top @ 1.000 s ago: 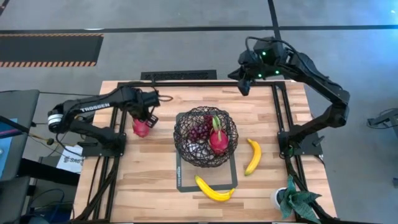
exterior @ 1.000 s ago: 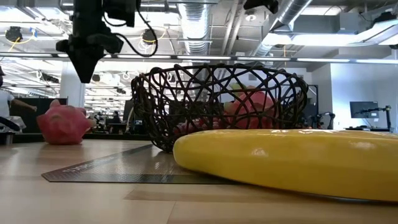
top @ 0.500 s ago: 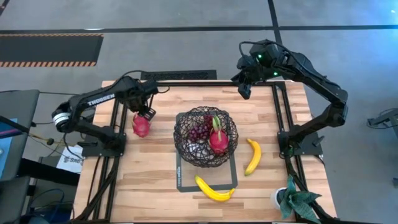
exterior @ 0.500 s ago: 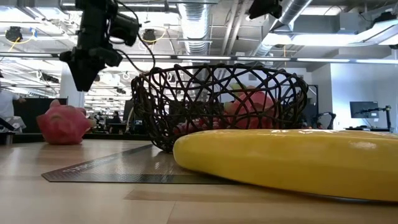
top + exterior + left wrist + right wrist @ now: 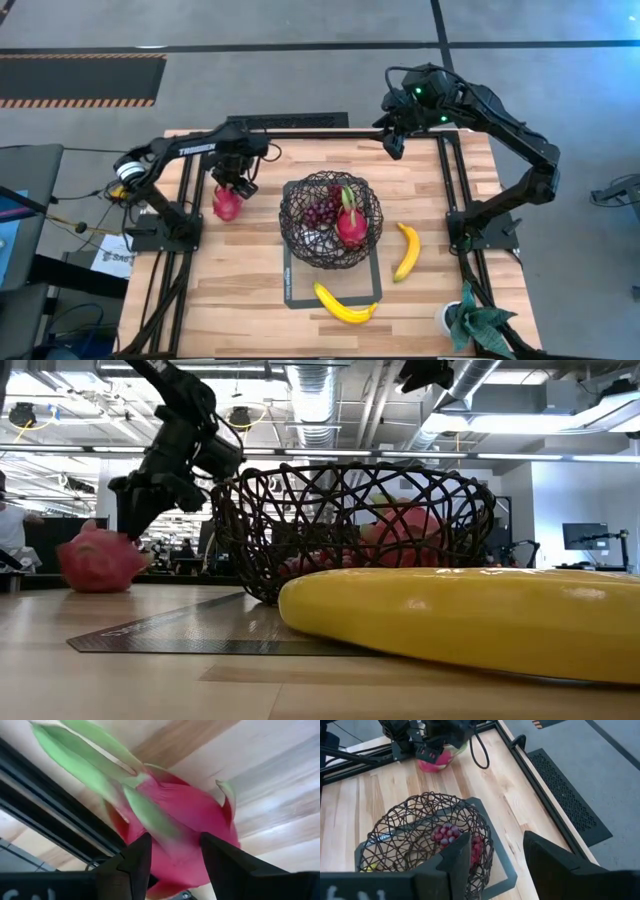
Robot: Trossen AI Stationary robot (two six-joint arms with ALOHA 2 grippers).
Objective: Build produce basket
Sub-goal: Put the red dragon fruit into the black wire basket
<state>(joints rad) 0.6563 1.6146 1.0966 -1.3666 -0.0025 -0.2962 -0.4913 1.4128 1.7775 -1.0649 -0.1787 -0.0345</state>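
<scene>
A pink-red dragon fruit with green tips lies on the wood table left of the wire basket. My left gripper hangs open just above it, tilted, and in the wrist view its fingers frame the fruit. The basket stands on a dark mat and holds dark red grapes and a second dragon fruit. Two yellow bananas lie on the table to its right and in front of it. My right gripper hovers open, high over the far right corner. My left gripper comes at the dragon fruit slanting down from above and from the far side, with its open fingers close over the fruit's top. I cannot tell whether they touch it.
A green potted plant stands at the near right corner. Black frame rails run along the table's left, right and far sides. Bare wood lies between the basket and the far edge.
My left gripper has come down toward the dragon fruit, tipped from pointing straight down to a slant, and opened. Its arm has swung toward the table's far edge. The fruit lies where it was.
</scene>
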